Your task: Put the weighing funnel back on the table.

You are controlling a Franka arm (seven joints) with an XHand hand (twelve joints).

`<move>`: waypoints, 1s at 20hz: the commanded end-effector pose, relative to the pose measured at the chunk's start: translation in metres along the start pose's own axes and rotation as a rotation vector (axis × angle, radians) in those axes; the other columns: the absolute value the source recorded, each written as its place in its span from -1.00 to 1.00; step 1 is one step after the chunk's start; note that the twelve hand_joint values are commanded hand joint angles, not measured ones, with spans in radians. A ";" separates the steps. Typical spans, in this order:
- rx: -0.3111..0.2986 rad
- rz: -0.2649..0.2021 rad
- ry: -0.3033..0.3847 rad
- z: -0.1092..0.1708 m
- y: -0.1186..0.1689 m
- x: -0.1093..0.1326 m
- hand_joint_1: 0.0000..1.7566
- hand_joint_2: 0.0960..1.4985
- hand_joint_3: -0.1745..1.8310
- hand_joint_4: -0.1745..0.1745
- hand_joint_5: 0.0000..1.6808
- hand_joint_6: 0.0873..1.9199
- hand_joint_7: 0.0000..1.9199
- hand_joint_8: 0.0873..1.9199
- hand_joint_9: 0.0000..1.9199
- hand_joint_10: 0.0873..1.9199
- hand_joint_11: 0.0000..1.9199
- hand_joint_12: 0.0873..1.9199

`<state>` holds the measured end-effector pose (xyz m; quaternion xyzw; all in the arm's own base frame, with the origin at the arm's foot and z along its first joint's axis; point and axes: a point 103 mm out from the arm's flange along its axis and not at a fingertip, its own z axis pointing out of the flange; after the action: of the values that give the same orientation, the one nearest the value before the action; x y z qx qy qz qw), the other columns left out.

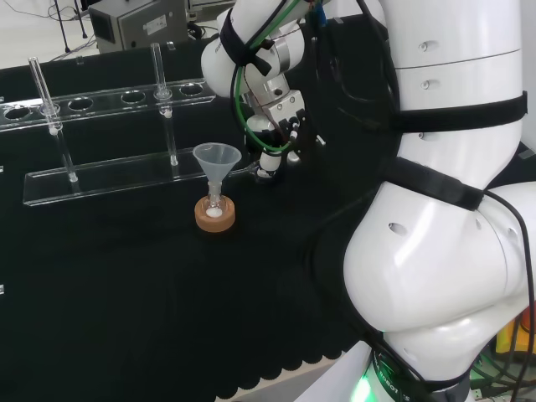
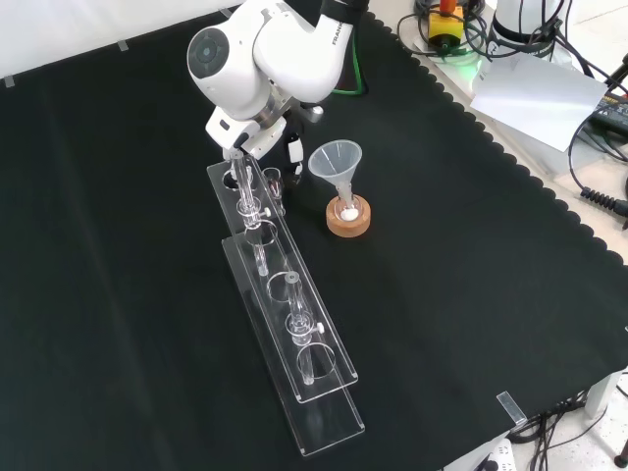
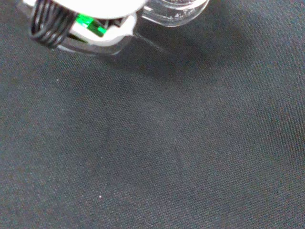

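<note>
Hand [image 1: 270, 155] low over worktop [image 1: 126, 276], just right of funnel [image 1: 217, 159] in head view; can't tell its grip. Probable weighing funnel [image 3: 176, 8] by palm; set-down looks near, release left.

Bright, even light is falling from above in the head and front views; the black cloth [image 1: 126, 285] is swallowing it, so shadows are barely showing, while the white arm [image 1: 452, 251] is glaring softly. The clear rack [image 2: 329, 427] is glinting along its edges and a green light [image 1: 366, 389] is glowing at the arm's base. In the wrist view the cloth is looking greyer, with the hand [image 3: 95, 7] and a glass piece [image 3: 176, 9] throwing a soft shadow.
</note>
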<state>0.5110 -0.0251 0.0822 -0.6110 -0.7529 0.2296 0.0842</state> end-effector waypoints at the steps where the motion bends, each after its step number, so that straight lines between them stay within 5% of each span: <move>1: -0.003 0.001 0.026 0.008 -0.001 -0.006 0.24 -0.20 -0.05 1.00 0.34 -0.03 -0.19 -0.45 0.21 -0.93 0.02 -0.06; 4: -0.003 -0.001 0.030 0.010 -0.002 -0.007 0.20 0.02 -0.31 1.00 0.27 -0.05 -0.29 -0.40 0.15 -0.94 -0.06 -0.01; 7: 0.003 0.000 0.021 0.008 -0.003 -0.008 0.09 -0.08 -0.27 0.24 -0.01 -0.14 -0.42 -0.36 0.04 -0.91 -0.18 0.07; 10: 0.004 0.006 0.023 0.005 -0.006 -0.010 0.02 -0.20 -0.18 -0.11 -0.40 -0.35 -0.58 -0.33 -0.15 -0.78 -0.38 0.19; 15: 0.022 0.018 0.031 -0.001 -0.012 -0.015 -0.06 -0.26 -0.20 -0.32 -0.62 -0.87 -0.83 -0.32 -0.49 -0.43 -0.64 0.34; 20: 0.004 0.035 0.033 -0.011 -0.023 -0.021 -0.11 -0.28 -0.23 -0.35 -0.64 -1.00 -0.90 -0.33 -0.59 -0.36 -0.72 0.37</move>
<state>0.5050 -0.0406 0.0939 -0.6209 -0.7440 0.2272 0.0967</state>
